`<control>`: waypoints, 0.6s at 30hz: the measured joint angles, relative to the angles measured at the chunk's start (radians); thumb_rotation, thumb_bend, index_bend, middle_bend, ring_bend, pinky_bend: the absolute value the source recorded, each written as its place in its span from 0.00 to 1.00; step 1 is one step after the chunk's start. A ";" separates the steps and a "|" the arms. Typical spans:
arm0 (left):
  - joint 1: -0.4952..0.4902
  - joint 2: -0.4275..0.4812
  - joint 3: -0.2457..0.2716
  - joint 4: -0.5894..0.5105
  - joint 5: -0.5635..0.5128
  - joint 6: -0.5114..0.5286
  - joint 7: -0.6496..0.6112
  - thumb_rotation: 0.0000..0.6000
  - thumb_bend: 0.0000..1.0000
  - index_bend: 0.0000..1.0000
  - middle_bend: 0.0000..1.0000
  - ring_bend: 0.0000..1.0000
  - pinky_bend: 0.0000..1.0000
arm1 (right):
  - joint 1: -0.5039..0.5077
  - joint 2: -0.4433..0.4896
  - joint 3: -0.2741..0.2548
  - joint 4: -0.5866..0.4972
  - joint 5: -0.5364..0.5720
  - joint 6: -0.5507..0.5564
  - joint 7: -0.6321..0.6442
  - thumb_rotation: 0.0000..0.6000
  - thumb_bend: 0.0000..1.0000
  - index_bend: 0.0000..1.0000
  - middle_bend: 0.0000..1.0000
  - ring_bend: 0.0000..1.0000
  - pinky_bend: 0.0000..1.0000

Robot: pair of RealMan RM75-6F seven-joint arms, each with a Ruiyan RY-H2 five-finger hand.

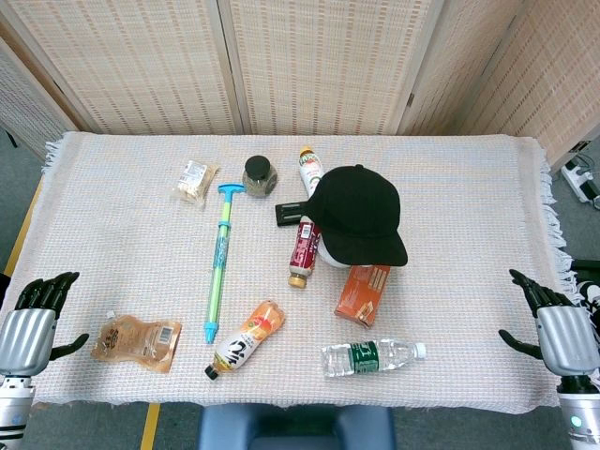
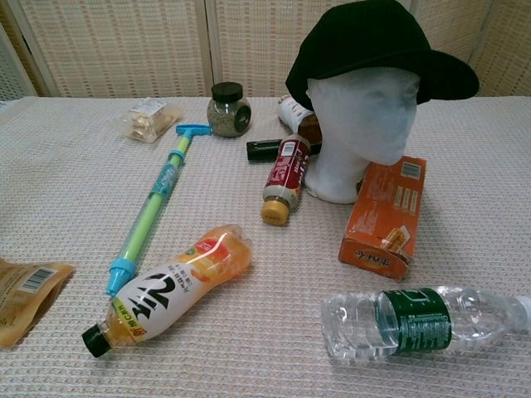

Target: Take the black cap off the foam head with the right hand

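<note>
The black cap [image 1: 358, 214] [image 2: 373, 46] sits on the white foam head [image 2: 355, 133] near the middle of the table, its brim pointing to my right. My right hand [image 1: 560, 334] hangs off the table's front right corner, fingers apart and holding nothing, far from the cap. My left hand [image 1: 28, 326] is at the front left corner, also empty with fingers apart. Neither hand shows in the chest view.
An orange box [image 1: 363, 292] leans at the head's base, with a red bottle [image 1: 305, 251] beside it. A clear water bottle [image 1: 372, 356], an orange drink bottle [image 1: 246, 339], a blue-green pump [image 1: 218, 262], a jar [image 1: 258, 175] and snack packets [image 1: 137, 341] lie around.
</note>
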 measured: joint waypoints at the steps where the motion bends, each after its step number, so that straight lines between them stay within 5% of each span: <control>1: -0.001 0.000 0.000 0.000 0.003 0.000 -0.001 1.00 0.17 0.13 0.16 0.18 0.16 | 0.005 -0.006 0.005 0.002 -0.005 0.004 -0.001 1.00 0.01 0.17 0.32 0.50 0.64; 9: -0.005 0.005 0.004 -0.005 0.019 0.001 -0.012 1.00 0.17 0.13 0.16 0.18 0.16 | 0.094 -0.034 0.071 -0.027 -0.021 -0.026 -0.019 1.00 0.01 0.24 0.34 0.75 0.79; 18: -0.006 0.015 0.010 -0.014 0.024 -0.004 -0.019 1.00 0.17 0.13 0.16 0.18 0.16 | 0.235 -0.060 0.142 -0.150 0.012 -0.166 -0.077 1.00 0.01 0.25 0.34 0.80 0.82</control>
